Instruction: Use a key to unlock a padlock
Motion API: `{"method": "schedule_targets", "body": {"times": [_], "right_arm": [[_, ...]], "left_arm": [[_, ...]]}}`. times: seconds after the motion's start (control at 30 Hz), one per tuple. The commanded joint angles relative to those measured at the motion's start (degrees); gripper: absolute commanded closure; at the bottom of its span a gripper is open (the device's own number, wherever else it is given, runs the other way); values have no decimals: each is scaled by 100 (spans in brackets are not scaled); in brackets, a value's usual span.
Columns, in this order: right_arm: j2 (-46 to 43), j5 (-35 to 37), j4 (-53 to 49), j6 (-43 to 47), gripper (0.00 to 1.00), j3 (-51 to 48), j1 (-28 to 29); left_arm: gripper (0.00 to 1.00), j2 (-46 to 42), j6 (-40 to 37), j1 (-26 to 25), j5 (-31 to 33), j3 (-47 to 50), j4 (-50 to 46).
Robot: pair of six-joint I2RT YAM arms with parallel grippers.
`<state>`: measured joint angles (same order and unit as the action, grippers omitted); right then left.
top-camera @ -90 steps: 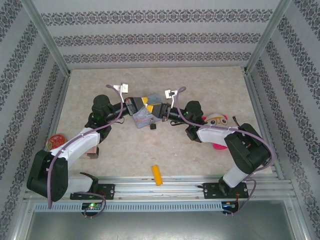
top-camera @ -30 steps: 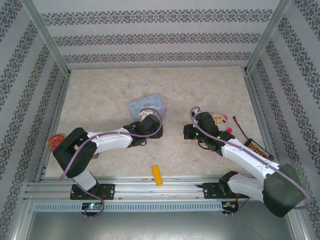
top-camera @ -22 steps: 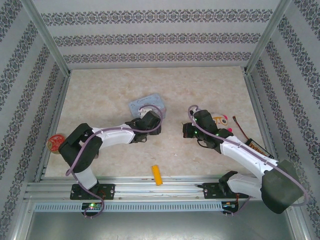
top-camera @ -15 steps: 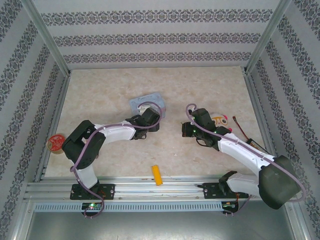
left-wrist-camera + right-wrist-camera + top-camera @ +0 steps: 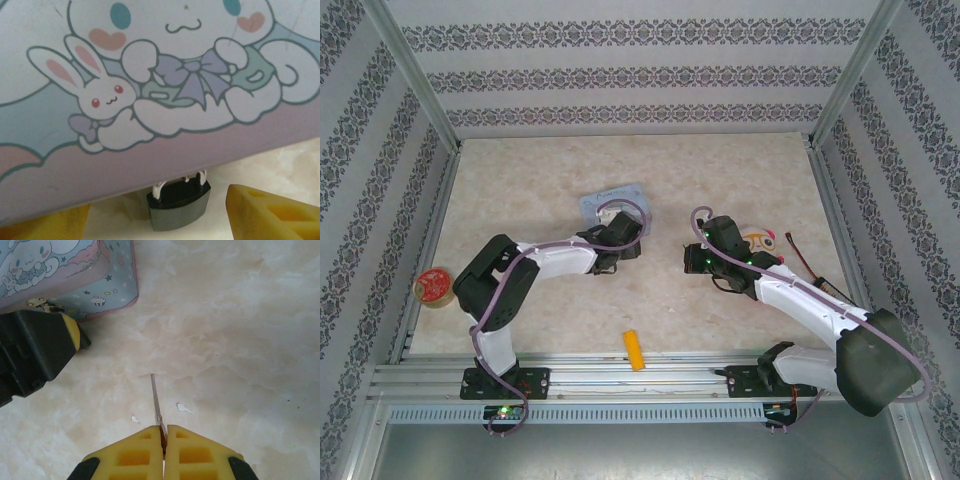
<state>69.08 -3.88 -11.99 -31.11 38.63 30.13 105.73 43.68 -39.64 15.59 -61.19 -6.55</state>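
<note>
Both busy — left end effector [image 5: 159,220] gapes astride the padlock [image 5: 178,204]; right end effector [image 5: 164,434] pinches the key [image 5: 156,401].

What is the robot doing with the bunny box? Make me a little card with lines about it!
Tin: pale blue, cartoon bunnies, lying on the table
Padlock: small, dark, shackle up at the tin's edge
Left end effector: open, one finger each side of the padlock
Key: thin, silvery, sticking out over the table
Right end effector: shut on the key

White arms [image 5: 800,300], black joints, looping purple cables [image 5: 694,218], each end effector [image 5: 163,437] with yellow gridded fingers [image 5: 135,457]
</note>
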Motion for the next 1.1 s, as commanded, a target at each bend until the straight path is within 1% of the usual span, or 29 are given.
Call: {"method": "schedule_targets", "body": {"times": [0.0,0.03,0.13,0.27,0.4,0.53,0.87,0.93,1.07], "right_arm": [[31,64,-82,-26,100,128,-61],[22,63,-84,-35,100,119,-68],[-25,45,-55,-53,100,84,-77],[-135,45,-41,-53,100,33,-93],[-223,36,-9,-62,100,-21,-104],[-272,36,11,-70,100,-57,-113],[-312,36,30,-98,100,-119,-121],[-299,29,49,-105,100,-119,-128],[-246,-16,86,-114,100,-102,-130]], "left_arm": [[28,152,332,5,360,-185,-283],[28,195,383,-15,503,-221,-329],[33,355,623,-57,965,-474,-742],[34,509,746,-88,1263,-701,-921],[35,630,743,-97,1254,-799,-822],[35,770,671,-97,1301,-998,-954],[44,924,368,-92,1236,-1072,-714],[48,927,293,-88,1235,-1066,-656],[49,957,111,-71,1200,-1088,-610]]}}
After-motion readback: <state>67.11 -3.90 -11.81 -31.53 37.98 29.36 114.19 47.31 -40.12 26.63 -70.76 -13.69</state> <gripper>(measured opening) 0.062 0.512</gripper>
